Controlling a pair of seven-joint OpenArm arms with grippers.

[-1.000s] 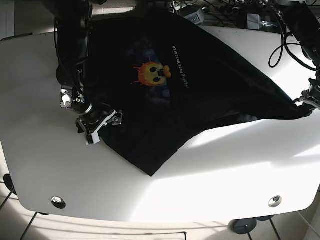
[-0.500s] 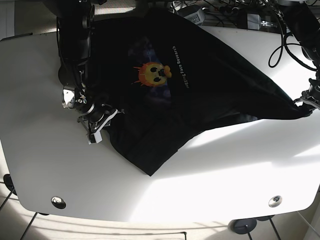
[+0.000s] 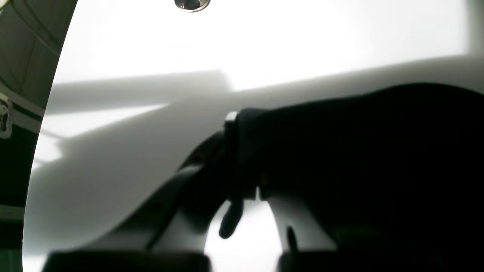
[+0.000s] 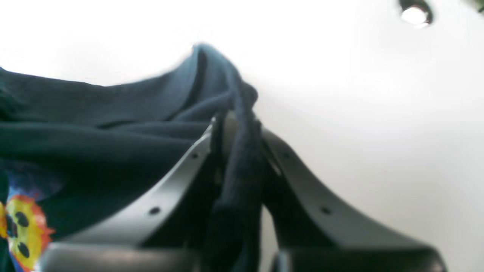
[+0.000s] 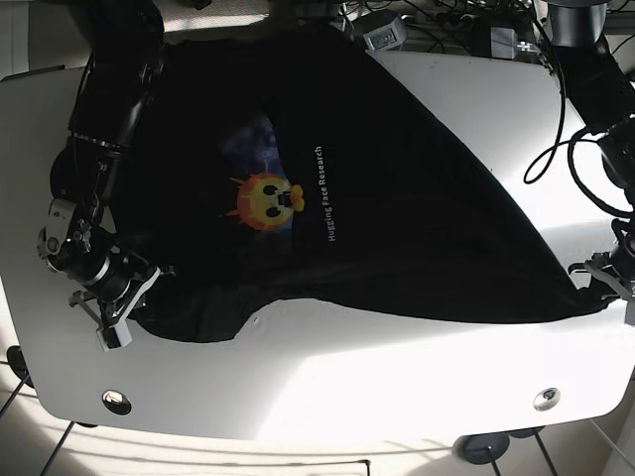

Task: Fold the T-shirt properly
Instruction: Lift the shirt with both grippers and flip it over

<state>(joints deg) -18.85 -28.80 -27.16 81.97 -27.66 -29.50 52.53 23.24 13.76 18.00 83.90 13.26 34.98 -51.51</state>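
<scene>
Base: T-shirt spread taut across the desk, right gripper near front-left edge, left gripper at right edge; over-pulling could slip a corner. L wrist: jaws clamped on dark hem, prob thin bite. R wrist: jaws shut on bunched fabric, so fold may go crooked.

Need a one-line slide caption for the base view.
Both grippers, left and right, pinch opposite corners of the black T-shirt, stretched print-up across the white table.
</scene>
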